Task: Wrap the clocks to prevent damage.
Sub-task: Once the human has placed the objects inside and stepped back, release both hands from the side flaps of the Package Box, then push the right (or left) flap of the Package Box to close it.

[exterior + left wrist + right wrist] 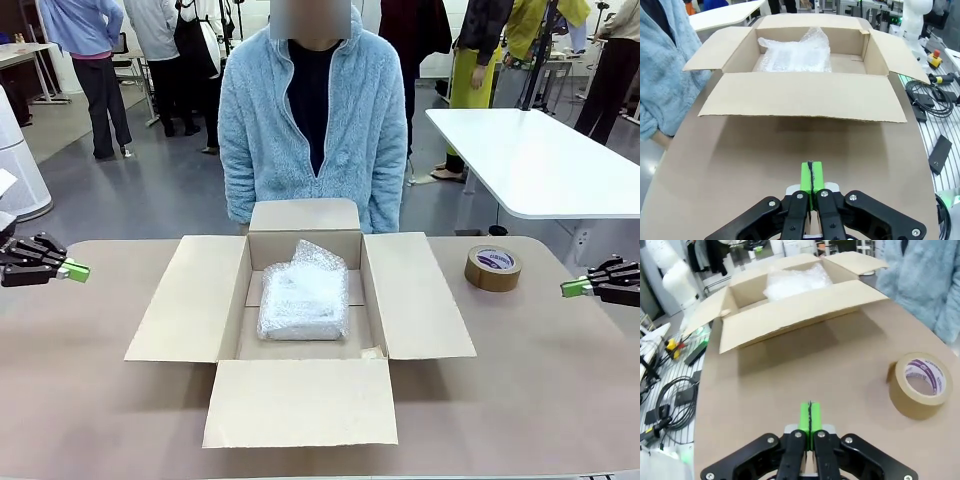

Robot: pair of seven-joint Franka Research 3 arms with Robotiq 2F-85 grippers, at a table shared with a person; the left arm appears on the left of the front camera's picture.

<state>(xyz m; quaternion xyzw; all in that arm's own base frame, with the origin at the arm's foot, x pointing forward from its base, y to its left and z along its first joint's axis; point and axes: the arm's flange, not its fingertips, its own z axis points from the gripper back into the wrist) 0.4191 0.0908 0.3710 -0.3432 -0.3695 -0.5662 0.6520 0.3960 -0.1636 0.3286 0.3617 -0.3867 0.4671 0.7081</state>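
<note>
Clocks (pixel 303 292): seen as one whitish bubble-wrap bundle, pillow-shaped, lying flat on the floor of the cardboard box (pixel 305 248). It sits nearer the box's far wall, with bare cardboard on both sides and toward the near wall. The wrap is too cloudy to make out the clocks themselves.

Progress, as I judge it: wrapping looks done and the bundle is already boxed. What may be left is folding the flaps in and taping, if that counts as part of the job. I see no tape on the box.

Box: mid-bench, all four flaps folded outward. The near flap reaches toward the robot-side edge, and the far flap toward the edge where the person (pixel 300 130) stands close behind it. The side flaps spread wide and ride a little above the bench (pixel 100 400), casting shadow beneath.

Tape roll (pixel 492 268): brown, lying flat toward the far right corner, apart from the right flap.

Left pincer (pixel 78 270): at the left edge, green pads pressed together, nothing between them. Right pincer (pixel 572 288): at the right edge, likewise closed on nothing. Both are well apart from the box.

Room: there is bare bench between each pincer and the nearest flap, and the near corners are free. Entry from above the box looks unobstructed. A low sweep would likely catch the flap edges, and on the right the tape roll lies near the path.
</note>
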